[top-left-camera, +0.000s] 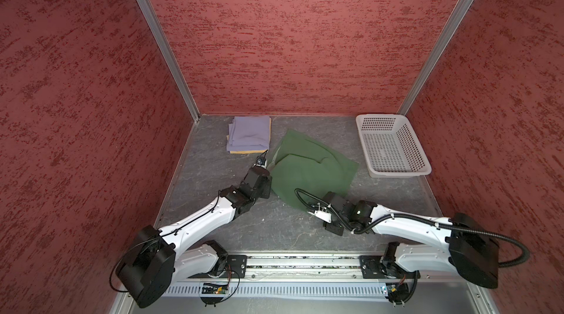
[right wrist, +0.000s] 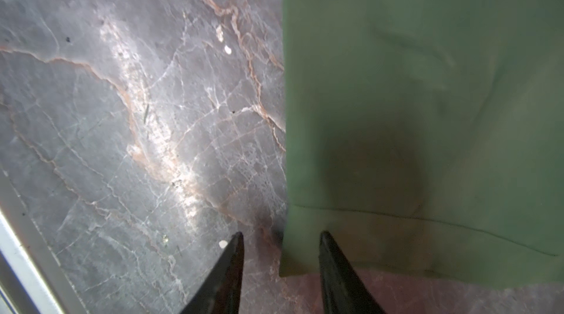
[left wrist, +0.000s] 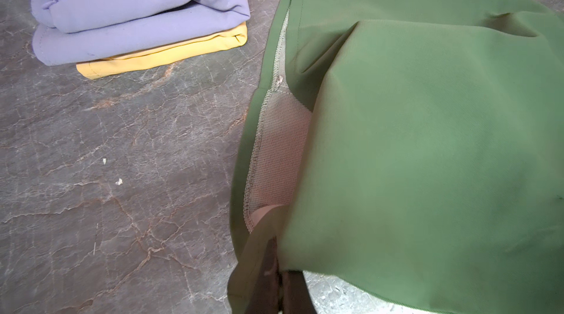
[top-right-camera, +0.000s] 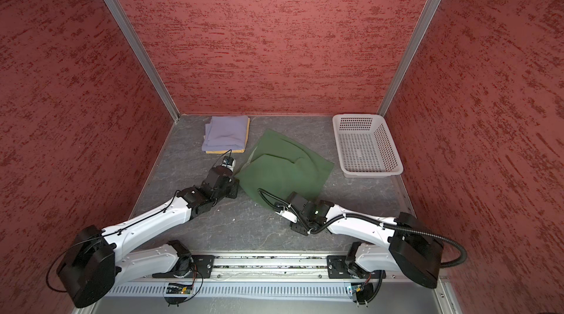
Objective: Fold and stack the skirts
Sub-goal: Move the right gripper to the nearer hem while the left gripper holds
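- You had two of the three done. The pale lavender-grey skirt [top-left-camera: 248, 133], soft plain cloth folded into a thick rectangle, lay on top of the mustard yellow skirt [left wrist: 171, 52]. Only a thin yellow edge showed beneath it. The stack sat at the far left of the grey veined stone-look table [top-left-camera: 274, 230].
- The dark green skirt [top-left-camera: 311, 172], a smooth cloth with a fine diagonal weave, lay mid-table between the stack and the white perforated plastic basket [top-left-camera: 399, 172]. It was near both and touched neither.
- One part of it lapped over the rest with loose creases and a puckered corner, so I judged the fold only half made.
- Its lighter waistband facing [left wrist: 280, 150], a pale mesh-like strip with an overlocked edge, showed along the side nearest the stack.
- Your left gripper [left wrist: 276, 279] was pinched together on the green skirt's edge just by that strip, and the cloth there looked slightly raised.
- Your right gripper [right wrist: 280, 236] stood with its jaws apart at the skirt's near corner. One finger was over the cloth and the other over bare table, so it held nothing.
- What remained, as I judged it, was to square the green fold and set it on the stack.
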`<action>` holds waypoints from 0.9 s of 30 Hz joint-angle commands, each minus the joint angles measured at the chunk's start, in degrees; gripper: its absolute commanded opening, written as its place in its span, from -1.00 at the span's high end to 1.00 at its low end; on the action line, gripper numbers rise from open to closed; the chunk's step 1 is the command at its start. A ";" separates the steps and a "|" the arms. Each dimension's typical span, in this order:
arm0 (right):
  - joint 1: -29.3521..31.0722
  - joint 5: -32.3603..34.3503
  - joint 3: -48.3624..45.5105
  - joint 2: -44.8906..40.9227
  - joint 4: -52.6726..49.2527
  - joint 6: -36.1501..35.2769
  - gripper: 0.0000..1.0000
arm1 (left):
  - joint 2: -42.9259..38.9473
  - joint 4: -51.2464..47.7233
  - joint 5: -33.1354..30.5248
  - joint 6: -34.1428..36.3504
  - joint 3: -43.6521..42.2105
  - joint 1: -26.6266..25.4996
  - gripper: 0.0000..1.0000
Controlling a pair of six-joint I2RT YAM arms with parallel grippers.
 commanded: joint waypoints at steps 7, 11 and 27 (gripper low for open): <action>0.57 5.48 -0.99 3.15 1.42 0.30 0.18 | -0.39 0.58 0.42 -0.54 1.20 0.72 1.00; 0.57 5.16 -0.62 4.86 1.62 0.27 0.34 | -0.55 0.70 0.42 -0.34 1.18 0.90 1.00; -1.04 9.08 3.87 -8.69 0.83 -2.89 1.00 | -1.52 -3.65 4.46 4.11 10.49 6.47 1.00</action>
